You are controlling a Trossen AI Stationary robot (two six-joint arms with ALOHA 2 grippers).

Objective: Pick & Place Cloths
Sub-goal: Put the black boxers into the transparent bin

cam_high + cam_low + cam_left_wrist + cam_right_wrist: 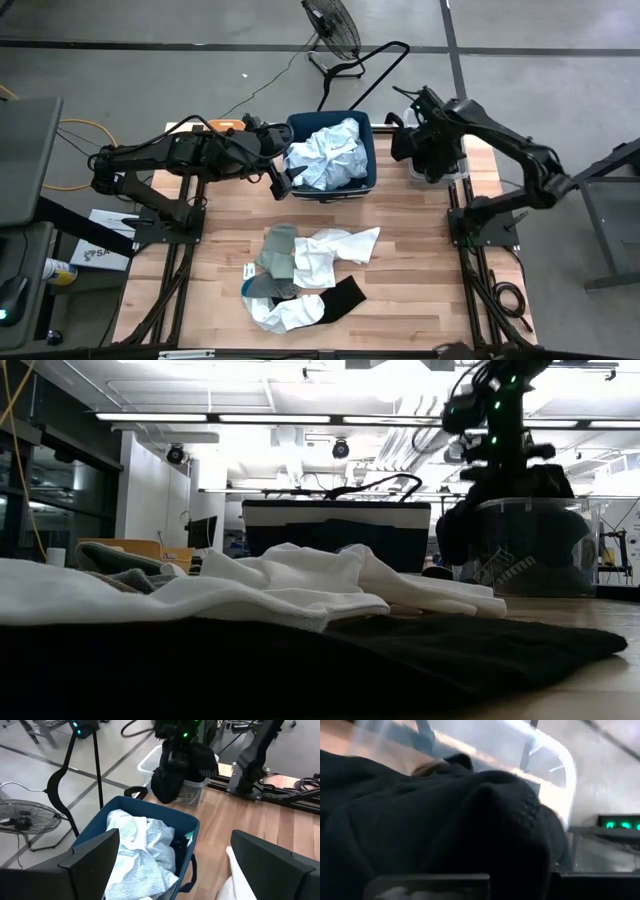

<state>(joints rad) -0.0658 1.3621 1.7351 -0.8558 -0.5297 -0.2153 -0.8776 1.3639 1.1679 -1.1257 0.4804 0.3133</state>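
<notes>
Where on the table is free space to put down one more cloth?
Bare wood lies left of the cloth pile, toward the left arm's base, and right of it, before the right arm's base. A strip also runs between the pile and the navy bin. The pile's own middle patch is crowded.

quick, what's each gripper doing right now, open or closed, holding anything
Left gripper: open, empty, beside the navy bin.
Right gripper: shut on a black cloth, above the clear bin.
</notes>
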